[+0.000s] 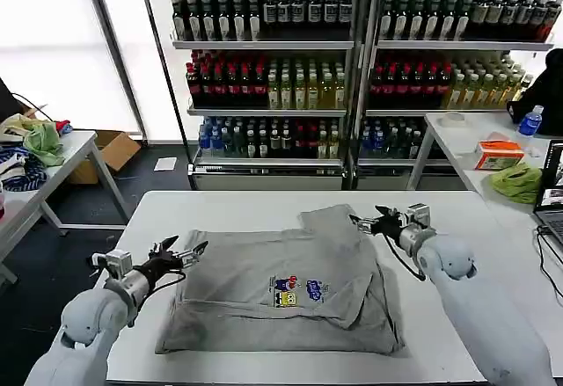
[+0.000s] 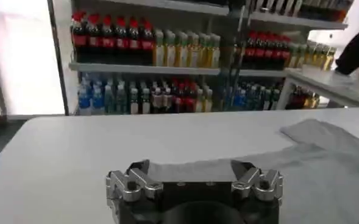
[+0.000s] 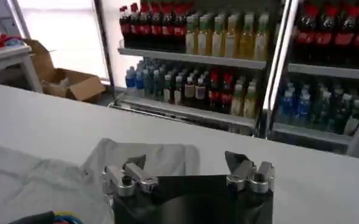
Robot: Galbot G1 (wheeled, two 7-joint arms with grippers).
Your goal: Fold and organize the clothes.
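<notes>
I see the left hand (image 1: 180, 255) just off the shirt's left edge, low over the bench (image 1: 264, 203), fingers spread apart and gripping nothing. In the left wrist view its two fingertips (image 2: 137, 172) stand wide apart, with the grey cloth lying beyond them on the white top.

The grey shirt (image 1: 290, 280) lies flat mid-bench, partly folded, the near hem toward the front edge. Its small multicoloured print (image 1: 296, 290) faces up, a little right of the shirt's middle. A sleeve (image 1: 330, 222) sticks out at the shirt's far right corner.

The right hand (image 1: 371, 220) sits right beside that sleeve, just above the cloth, fingers parted and holding nothing. In the right wrist view I see the sleeve (image 3: 144, 159) spread out ahead of the open fingers (image 3: 237, 163), not between them.

Behind the shirt, past the bench's far edge, stand shelves of bottles (image 1: 264, 61).
</notes>
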